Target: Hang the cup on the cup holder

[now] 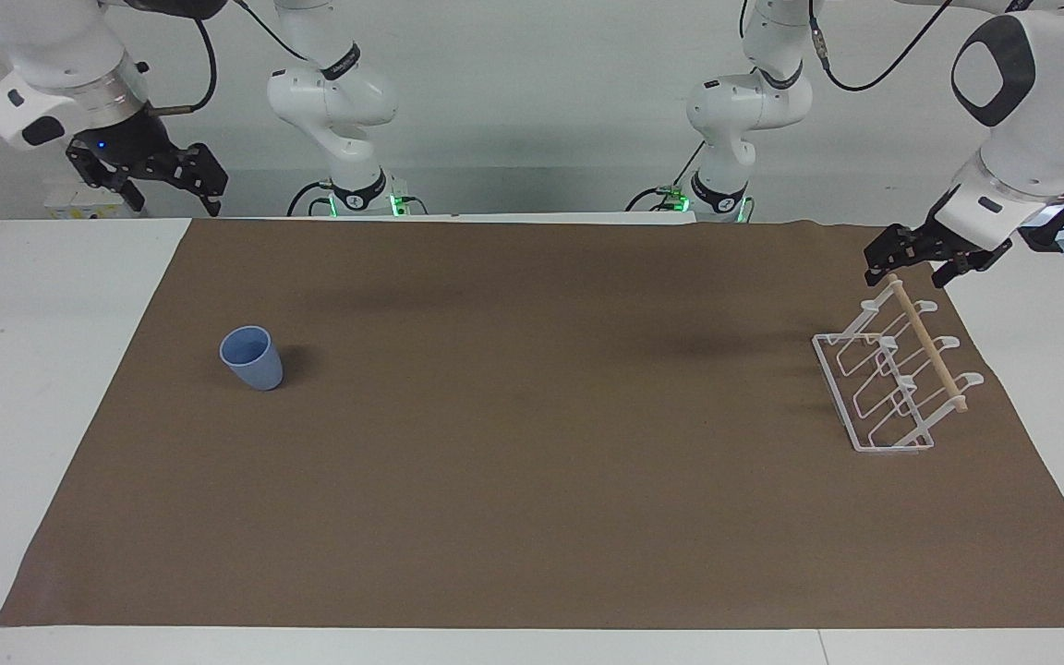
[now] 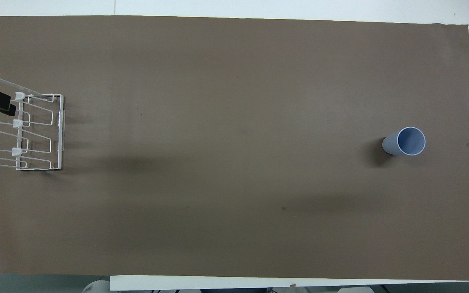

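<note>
A white desk (image 1: pixel 52 388) carries a wide brown mat (image 1: pixel 532 480) that covers nearly all of it, with bare white strips showing at both ends and along the edge farthest from the robots. A pale wall runs along the robots' end, with dark cables looping down it.

One cup (image 1: pixel 252 358) is on the mat, and it stands upright with its mouth up, toward the right arm's end of the desk. One cup holder (image 1: pixel 892 379) is on the mat too, well apart from the cup, at the left arm's end and close to the mat's edge there. Its wooden dowel (image 1: pixel 926 344) slants across the top of the white wire loops. Between cup and cup holder lies a long open stretch of bare mat, and more bare mat runs from the cup toward the edge farthest from the robots.

Two arms, two grippers. The right gripper (image 1: pixel 167 180) hangs high over the white strip at the cup's end of the desk, clear of the cup, and its jaws are wide open. The left gripper (image 1: pixel 924 259) hovers just over the end of the cup holder's dowel nearer the robots, jaws pointing down; they are wide open too, and nothing is seen in them.
</note>
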### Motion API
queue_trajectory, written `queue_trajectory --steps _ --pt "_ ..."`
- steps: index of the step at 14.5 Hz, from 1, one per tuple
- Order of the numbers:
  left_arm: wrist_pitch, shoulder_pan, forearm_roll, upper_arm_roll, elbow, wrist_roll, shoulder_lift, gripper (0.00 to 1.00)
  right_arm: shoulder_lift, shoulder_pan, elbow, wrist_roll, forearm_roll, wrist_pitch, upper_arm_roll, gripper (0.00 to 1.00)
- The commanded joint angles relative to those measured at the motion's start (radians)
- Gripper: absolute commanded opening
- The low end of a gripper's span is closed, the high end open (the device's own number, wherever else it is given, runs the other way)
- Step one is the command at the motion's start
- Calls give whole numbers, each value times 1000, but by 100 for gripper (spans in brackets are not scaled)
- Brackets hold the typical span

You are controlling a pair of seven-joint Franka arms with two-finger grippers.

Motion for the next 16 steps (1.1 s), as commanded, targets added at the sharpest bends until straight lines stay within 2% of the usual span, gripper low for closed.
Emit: queue_trajectory --steps 1,4,6,8,9,11,13,16 --pt "-9 3 16 -1 7 12 -5 100 -18 -9 -9 20 22 -3 2 100" --pt "-9 3 16 -1 7 12 -5 100 -20 -6 -20 15 21 4 6 100" --pt "-9 3 16 -1 7 12 -5 100 -36 -3 -62 11 18 48 6 100" --pt "-9 3 16 -1 7 12 -5 100 -56 -14 -160 -6 21 161 5 100" --pt "-9 3 16 -1 7 12 -5 100 -63 -15 -240 -36 22 257 5 100" --pt "-9 3 16 -1 7 12 -5 100 -55 -23 -354 -83 48 426 5 100" --pt "-9 3 16 -1 7 12 -5 100 -38 -49 -476 -132 96 546 3 100" --pt "-9 3 16 -1 7 12 -5 100 -18 -110 -596 -369 104 683 3 98"
